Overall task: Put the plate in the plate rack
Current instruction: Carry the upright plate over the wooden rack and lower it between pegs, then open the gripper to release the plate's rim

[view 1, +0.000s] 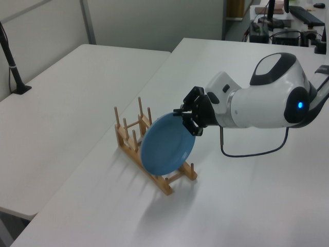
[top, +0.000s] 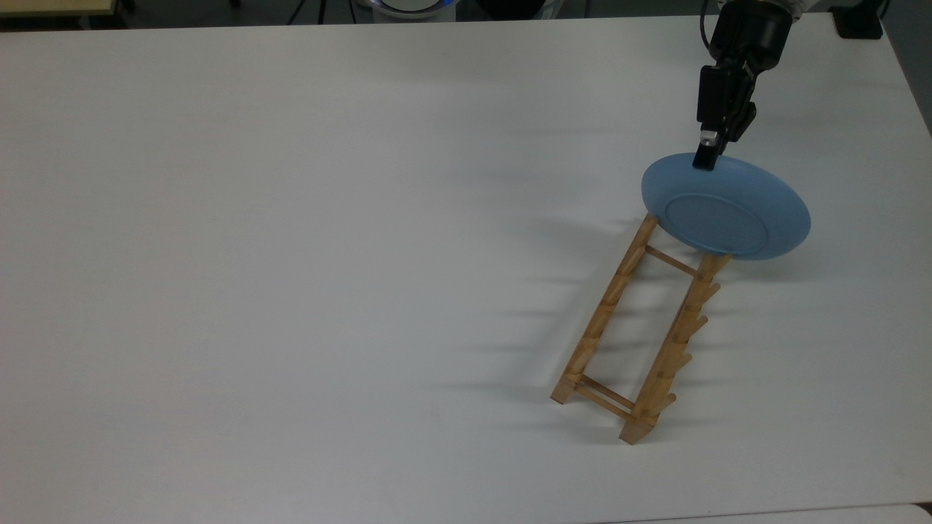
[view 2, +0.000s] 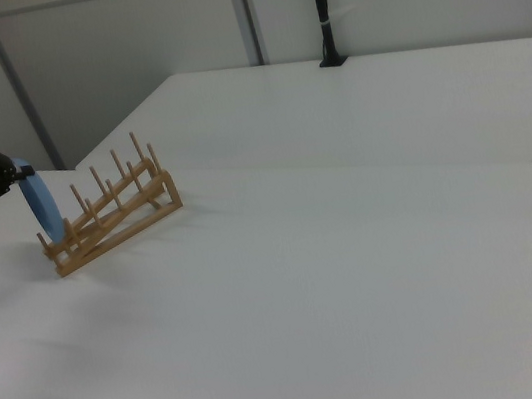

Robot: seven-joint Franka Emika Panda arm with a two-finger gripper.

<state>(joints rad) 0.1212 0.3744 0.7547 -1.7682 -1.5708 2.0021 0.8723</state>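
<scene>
On a white counter [top: 291,255], the tool [top: 705,159] grips the light-blue plate [top: 724,209] by its rim, holding it tilted over the plate rack [top: 641,331] at its far end in the top view.

glossy white rounded arm shell [view 1: 252,105], dark grey joint cap with lit blue LED [view 1: 299,105], black two-finger gripper [view 1: 186,114] on black wrist block, thin black cable [view 1: 252,151] looping beneath
</scene>
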